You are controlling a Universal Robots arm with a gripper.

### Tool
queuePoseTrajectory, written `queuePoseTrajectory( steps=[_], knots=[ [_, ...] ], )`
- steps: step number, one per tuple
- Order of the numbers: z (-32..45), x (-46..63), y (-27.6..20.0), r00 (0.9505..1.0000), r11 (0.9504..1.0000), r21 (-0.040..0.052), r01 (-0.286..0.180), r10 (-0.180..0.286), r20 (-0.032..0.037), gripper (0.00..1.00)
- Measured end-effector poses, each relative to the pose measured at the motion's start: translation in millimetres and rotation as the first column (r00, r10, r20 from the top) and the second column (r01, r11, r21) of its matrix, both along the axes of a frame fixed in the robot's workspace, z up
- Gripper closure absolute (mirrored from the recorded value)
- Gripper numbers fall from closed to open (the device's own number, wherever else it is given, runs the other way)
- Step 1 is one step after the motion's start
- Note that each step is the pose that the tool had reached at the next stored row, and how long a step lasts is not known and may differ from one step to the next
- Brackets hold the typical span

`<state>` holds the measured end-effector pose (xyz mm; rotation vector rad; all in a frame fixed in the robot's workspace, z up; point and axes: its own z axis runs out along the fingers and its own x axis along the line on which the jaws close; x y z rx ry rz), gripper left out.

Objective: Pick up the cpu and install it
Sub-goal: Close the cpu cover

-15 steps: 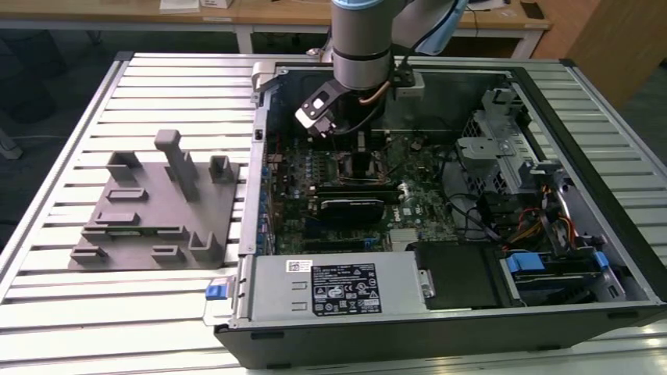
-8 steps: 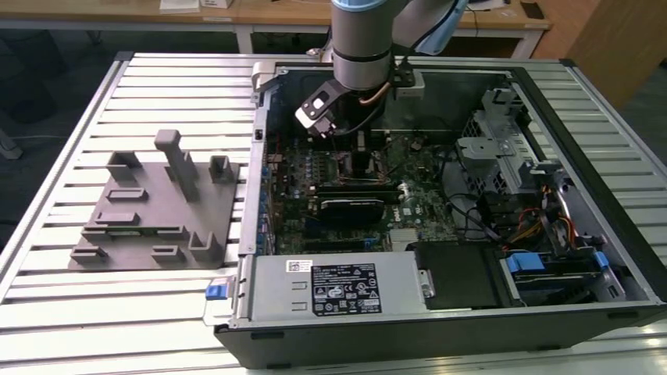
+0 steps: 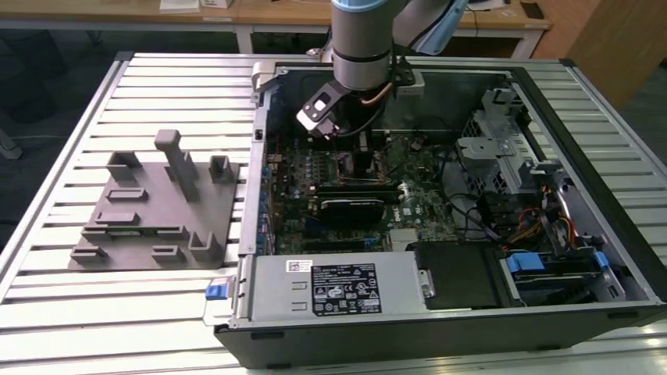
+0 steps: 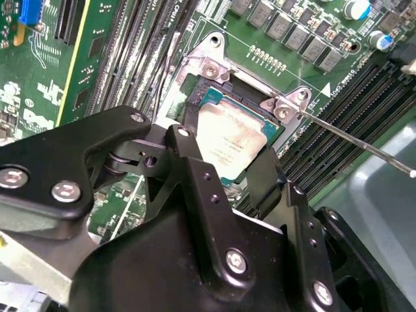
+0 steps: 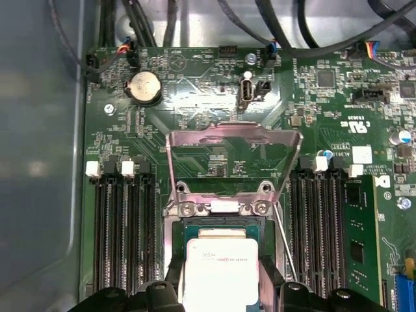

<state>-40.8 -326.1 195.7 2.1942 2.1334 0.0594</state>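
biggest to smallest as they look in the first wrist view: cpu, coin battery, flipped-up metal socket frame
1. metal socket frame, largest; it stands raised toward the camera, which may add to its look
2. cpu, cut off by the picture's edge
3. coin battery, clearly smallest

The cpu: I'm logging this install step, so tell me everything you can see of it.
The cpu is a small, thin square chip with a silvery-white metal top bearing faint print, and a green rim. It sits level over the open socket, whose metal load plate stands raised. The black fingers of the hand appear to press against two of its opposite edges.
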Motion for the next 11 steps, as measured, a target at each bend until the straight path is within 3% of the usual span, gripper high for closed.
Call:
queuePoseTrajectory(
  steps=[7,11],
  knots=[
    [-0.8,0.3,-2.5,0.9999,0.9999,0.0002,-0.016,0.016,0.0,0.46],
    [-1.9,0.3,-2.6,0.9999,0.9998,0.0064,-0.016,0.016,0.0001,0.46]
  ],
)
